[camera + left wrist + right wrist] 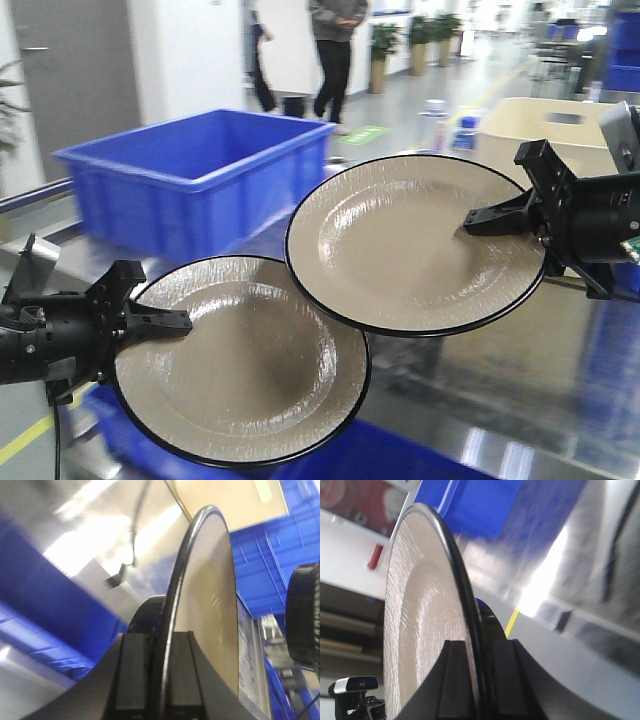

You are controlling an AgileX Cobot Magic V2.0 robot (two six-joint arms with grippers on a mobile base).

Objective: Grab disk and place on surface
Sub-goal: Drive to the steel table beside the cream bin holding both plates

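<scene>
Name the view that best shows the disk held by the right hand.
The exterior front-facing view: that disk shows nearly its whole face and black rim. The right wrist view sees it edge-on; the left wrist view shows only the other disk.

The front-facing view is taken from between the two arms, close behind them. It is aimed forward and slightly downward over the left claw (165,322), the right claw (480,220) and a blue crate (200,175) beyond. Each wrist view is taken from just behind its own claw and directed along the fingers, so the left disk (205,605) and the right disk (415,620) are seen edge-on at very short range. Both disks are shared with the front view.
</scene>
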